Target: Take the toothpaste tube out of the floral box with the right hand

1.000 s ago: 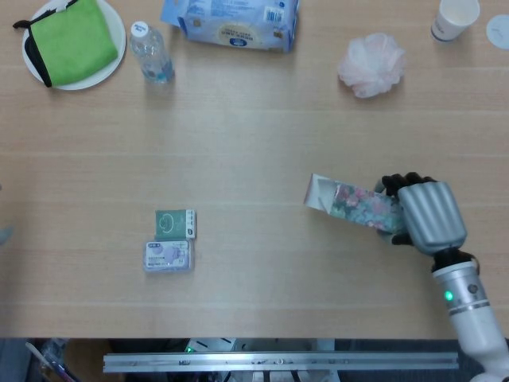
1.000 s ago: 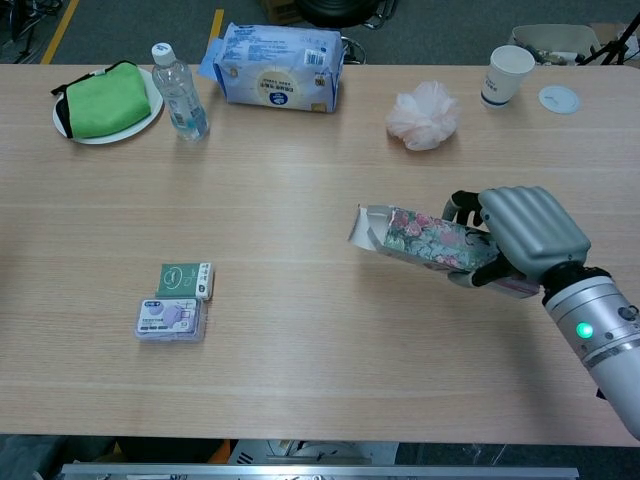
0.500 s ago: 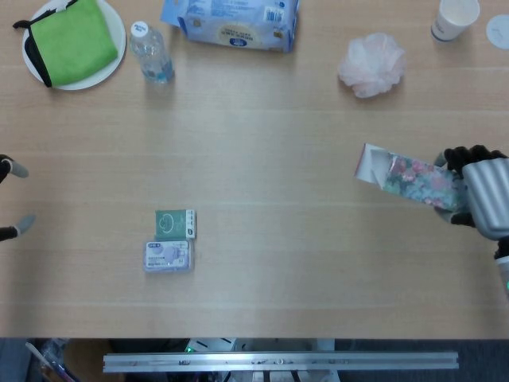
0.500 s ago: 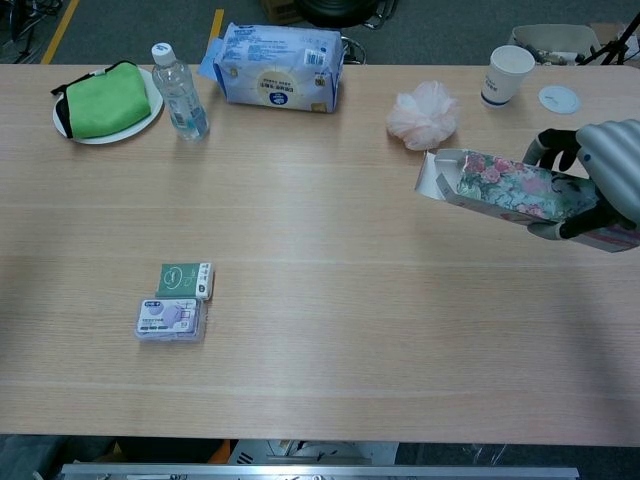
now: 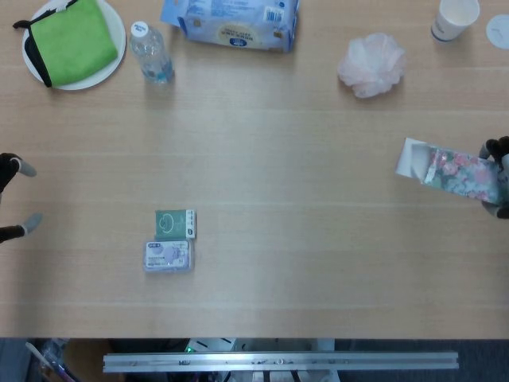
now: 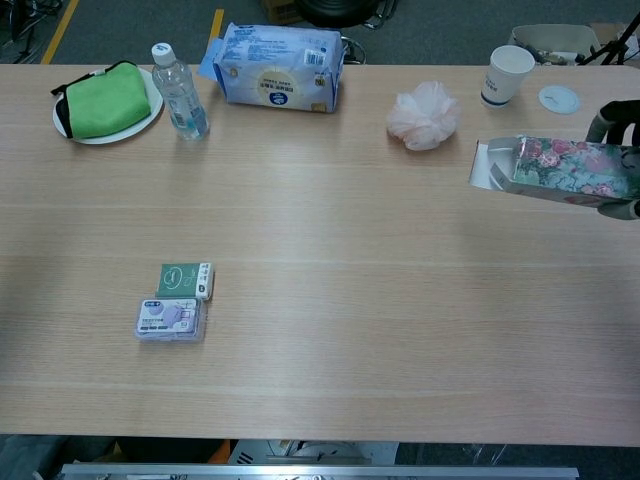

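While the right hand (image 6: 622, 160) grips the floral box (image 6: 560, 172), its white open flap points away from the fingers.
No toothpaste tube shows; the left hand (image 5: 11, 199) has its fingers spread, holding nothing.

The floral box (image 6: 560, 170) is held up over the table's right side, white end flap open leftward, far end gripped.

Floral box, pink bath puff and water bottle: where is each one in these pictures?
floral box (image 6: 560, 168), chest view, on its flowered side.
pink bath puff (image 5: 371, 64), head view, on its middle.
water bottle (image 6: 179, 90), chest view, on its clear body.
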Robot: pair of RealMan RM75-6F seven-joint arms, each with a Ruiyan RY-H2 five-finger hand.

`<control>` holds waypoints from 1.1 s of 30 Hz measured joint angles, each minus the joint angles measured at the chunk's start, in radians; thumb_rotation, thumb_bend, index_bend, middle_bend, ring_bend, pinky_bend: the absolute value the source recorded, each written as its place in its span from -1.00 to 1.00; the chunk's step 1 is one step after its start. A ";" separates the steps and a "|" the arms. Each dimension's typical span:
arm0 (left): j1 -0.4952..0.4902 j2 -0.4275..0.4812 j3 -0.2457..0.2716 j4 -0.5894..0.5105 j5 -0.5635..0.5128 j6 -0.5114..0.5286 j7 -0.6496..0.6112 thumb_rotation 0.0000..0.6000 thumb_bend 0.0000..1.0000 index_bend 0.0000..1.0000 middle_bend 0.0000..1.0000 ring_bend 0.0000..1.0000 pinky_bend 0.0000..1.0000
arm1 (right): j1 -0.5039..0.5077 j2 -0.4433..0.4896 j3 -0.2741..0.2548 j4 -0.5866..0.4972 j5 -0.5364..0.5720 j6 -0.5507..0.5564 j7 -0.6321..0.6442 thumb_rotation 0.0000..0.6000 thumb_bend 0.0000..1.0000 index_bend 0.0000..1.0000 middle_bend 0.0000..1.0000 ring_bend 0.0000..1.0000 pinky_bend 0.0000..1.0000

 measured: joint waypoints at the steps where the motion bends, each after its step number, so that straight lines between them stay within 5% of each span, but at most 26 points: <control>1: 0.001 0.000 0.001 0.000 0.000 0.001 -0.001 1.00 -0.76 -0.20 -0.28 -0.33 0.08 | 0.008 0.011 0.000 -0.013 0.023 -0.012 -0.019 1.00 -0.70 0.01 0.11 -0.10 0.17; 11: 0.002 0.001 0.003 0.002 -0.003 0.005 -0.005 1.00 -0.76 -0.20 -0.28 -0.33 0.08 | 0.173 0.130 -0.021 -0.151 0.465 -0.127 -0.319 1.00 -0.64 0.03 0.14 -0.08 0.17; 18: 0.003 0.000 0.006 0.005 -0.004 0.006 -0.008 1.00 -0.76 -0.20 -0.28 -0.33 0.08 | 0.353 0.153 -0.059 -0.239 0.778 -0.056 -0.561 1.00 -0.63 0.04 0.14 -0.08 0.18; 25: 0.001 -0.003 0.006 0.008 -0.007 0.004 -0.010 1.00 -0.76 -0.20 -0.28 -0.33 0.08 | 0.427 0.139 -0.105 -0.279 0.844 0.042 -0.596 1.00 -0.63 0.04 0.14 -0.08 0.18; 33: 0.002 -0.007 0.008 0.012 -0.009 0.004 -0.013 1.00 -0.76 -0.20 -0.28 -0.33 0.08 | 0.422 0.139 -0.133 -0.287 0.752 0.065 -0.530 1.00 -0.63 0.04 0.14 -0.08 0.18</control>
